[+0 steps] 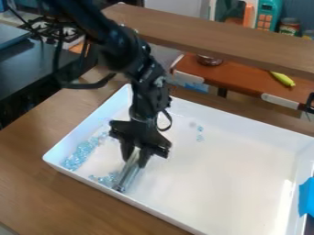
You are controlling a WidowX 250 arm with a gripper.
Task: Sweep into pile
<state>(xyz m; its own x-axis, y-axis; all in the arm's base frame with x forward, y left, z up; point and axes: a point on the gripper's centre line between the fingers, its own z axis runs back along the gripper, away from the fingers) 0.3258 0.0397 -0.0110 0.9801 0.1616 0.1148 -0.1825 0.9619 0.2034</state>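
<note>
Jaws pinching a shiny sweeping tool [126, 176], the black gripper [136, 158] is over the left part of the white tray [233, 174], beside a small cluster of blue bits [108, 178]. Sweeping seems underway; next, I'd push that cluster into the bigger heap [78, 155], then fetch the strays [200, 133] well apart from it.

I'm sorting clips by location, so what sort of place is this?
Probably a robotics lab or workshop with a play-kitchen area: a black robot arm hangs over a white tray on a wooden table, and what look like stove burners show at the upper left.
</note>
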